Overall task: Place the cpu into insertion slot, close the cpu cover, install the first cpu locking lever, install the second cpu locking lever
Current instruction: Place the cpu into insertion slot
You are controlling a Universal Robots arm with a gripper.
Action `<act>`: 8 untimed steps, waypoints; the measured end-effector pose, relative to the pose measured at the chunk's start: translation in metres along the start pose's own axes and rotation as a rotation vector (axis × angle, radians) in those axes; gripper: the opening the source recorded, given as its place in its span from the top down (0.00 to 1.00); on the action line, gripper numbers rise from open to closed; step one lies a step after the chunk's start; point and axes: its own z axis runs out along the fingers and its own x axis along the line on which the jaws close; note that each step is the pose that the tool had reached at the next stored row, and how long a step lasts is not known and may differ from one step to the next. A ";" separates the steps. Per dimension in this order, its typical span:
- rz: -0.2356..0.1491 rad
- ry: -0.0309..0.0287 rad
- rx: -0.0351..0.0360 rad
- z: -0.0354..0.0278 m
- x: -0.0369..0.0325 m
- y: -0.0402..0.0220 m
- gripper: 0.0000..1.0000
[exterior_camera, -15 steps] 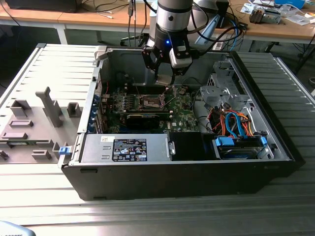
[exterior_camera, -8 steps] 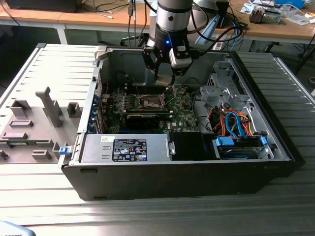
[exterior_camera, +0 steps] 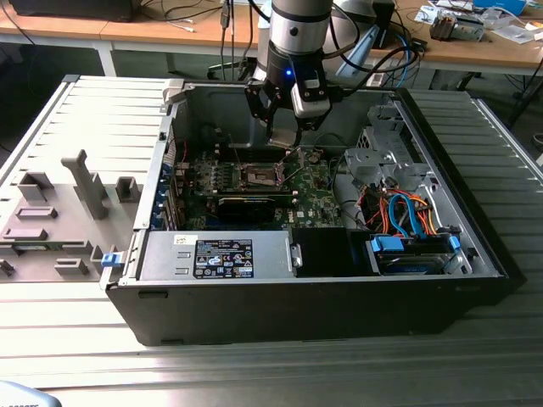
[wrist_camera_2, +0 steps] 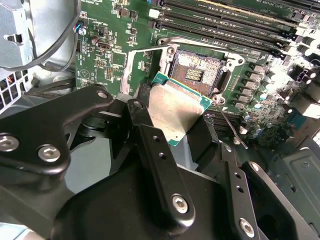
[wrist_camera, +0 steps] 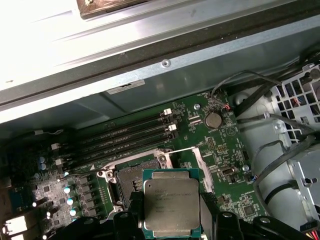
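Arm: the grey arm reaches down into the open computer case [exterior_camera: 339,314] from above.
Claw [exterior_camera: 284,140]: closed on the cpu, with a black finger [wrist_camera_2: 150,145] pressed against each of two opposite edges. The grip shows in both wrist views [wrist_camera_2: 172,112] [wrist_camera: 170,220].
Cpu [wrist_camera_2: 175,107] [wrist_camera: 171,200]: held with its metallic face up and green edging visible around it. It is above the board and not seated.
Insertion slot [exterior_camera: 260,176] [wrist_camera_2: 197,72] [wrist_camera: 127,182]: open, with the dark centre and contact field exposed. It lies just beside the held cpu, and in the second wrist view the chip's far corner overlaps the slot's rim. Whether chip and rim are touching cannot be told.
Cpu cover [wrist_camera_2: 128,70] [wrist_camera: 202,165]: the silvery frame is swung up and away from the slot, standing at one side of it.
Lever: a thin metal rod [wrist_camera_2: 232,129] angles away from one slot corner, unlatched.
Board [exterior_camera: 318,199]: green, lying flat on the case floor. The long black memory slots [wrist_camera: 125,132] run beside the slot.
Case contents: a grey power supply [exterior_camera: 221,254] with a label sits along the near wall. Blue and orange cables [exterior_camera: 407,212] sit towards the exterior view's right.
Counter [exterior_camera: 254,373]: a ribbed metal surface carries the case. A grey side panel [exterior_camera: 68,203] lies flat at the exterior view's left.
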 end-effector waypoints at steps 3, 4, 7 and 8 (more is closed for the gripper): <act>0.003 -0.0003 -0.0001 0.0000 0.0000 -0.0001 0.46; 0.006 -0.0005 -0.0002 0.0000 0.0000 -0.0001 0.46; 0.010 -0.0008 -0.0002 0.0000 -0.0001 -0.0001 0.46; 0.011 -0.0009 -0.0002 0.0000 -0.0001 -0.0002 0.46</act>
